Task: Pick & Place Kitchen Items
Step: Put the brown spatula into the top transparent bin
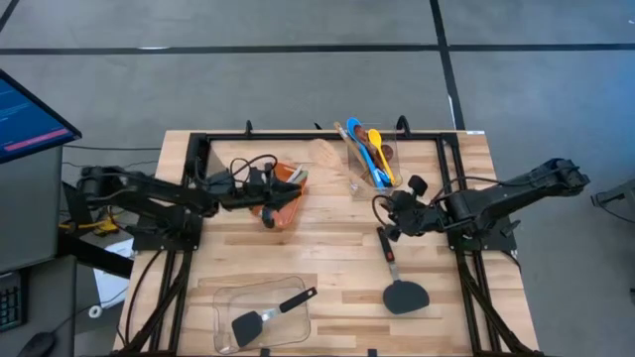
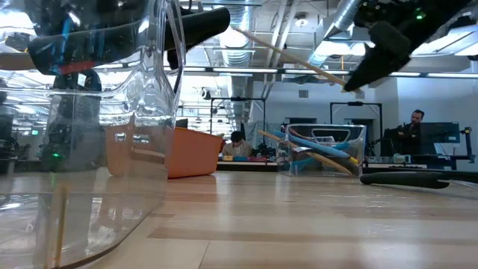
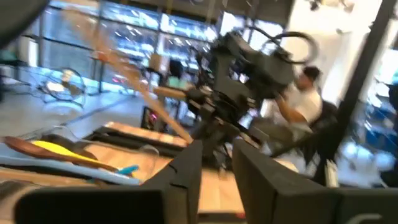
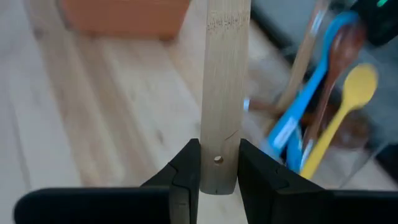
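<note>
At the near edge of the surface (image 1: 327,248) a black spatula (image 1: 268,315) lies in a clear tray (image 1: 226,302), handle toward 2 o'clock; a second spatula (image 1: 397,283) lies loose to its right, blade near, handle running to 11 o'clock. Just beyond, the right hand (image 4: 219,171) is clamped on the butt of a wooden turner (image 4: 225,81), whose long axis runs away from the fingers (image 4: 186,168) toward 10 o'clock, past the tub (image 1: 372,164) at 12 o'clock, where the spoons (image 1: 369,149) point blades outward. To do this well, I judge the grip should stay firm and the turner be carried left to the left hand, which should close on it before the right lets go. The left hand (image 3: 214,165), over the orange bin (image 1: 281,203) at 9 o'clock, shows a narrow gap and nothing in it
</note>
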### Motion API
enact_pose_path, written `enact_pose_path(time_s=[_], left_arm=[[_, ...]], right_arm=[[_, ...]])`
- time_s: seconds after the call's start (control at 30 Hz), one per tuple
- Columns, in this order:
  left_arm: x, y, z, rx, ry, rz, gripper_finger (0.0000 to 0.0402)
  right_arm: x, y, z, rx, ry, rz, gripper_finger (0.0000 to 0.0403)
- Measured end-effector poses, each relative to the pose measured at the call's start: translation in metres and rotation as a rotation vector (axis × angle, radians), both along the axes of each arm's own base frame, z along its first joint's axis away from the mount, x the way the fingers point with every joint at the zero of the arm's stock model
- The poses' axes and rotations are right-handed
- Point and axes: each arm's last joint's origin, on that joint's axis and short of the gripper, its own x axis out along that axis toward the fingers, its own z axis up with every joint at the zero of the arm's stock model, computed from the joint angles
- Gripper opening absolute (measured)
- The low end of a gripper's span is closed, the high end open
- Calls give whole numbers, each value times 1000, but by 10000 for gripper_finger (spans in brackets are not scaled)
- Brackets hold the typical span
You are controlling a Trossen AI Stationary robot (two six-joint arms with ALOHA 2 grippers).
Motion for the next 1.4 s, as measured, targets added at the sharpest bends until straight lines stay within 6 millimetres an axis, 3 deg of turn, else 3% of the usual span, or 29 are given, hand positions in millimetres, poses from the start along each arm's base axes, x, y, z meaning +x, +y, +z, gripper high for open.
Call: enact_pose_path(time_s=[0.2,0.4,0.67,1.03,1.4], left_arm=[[17,5,-9,-66,-86,95,132],[35,7,5,-86,-148,94,181],[39,8,13,-60,-170,106,214],[39,9,13,-71,-173,153,213],[39,9,13,-71,-170,156,145]], right_arm=[[18,6,-4,-170,-32,-3,70],[37,10,-17,-299,0,-4,70],[55,15,-32,-385,32,-22,70],[81,25,-31,-479,104,4,70],[81,24,-30,-488,114,5,70]])
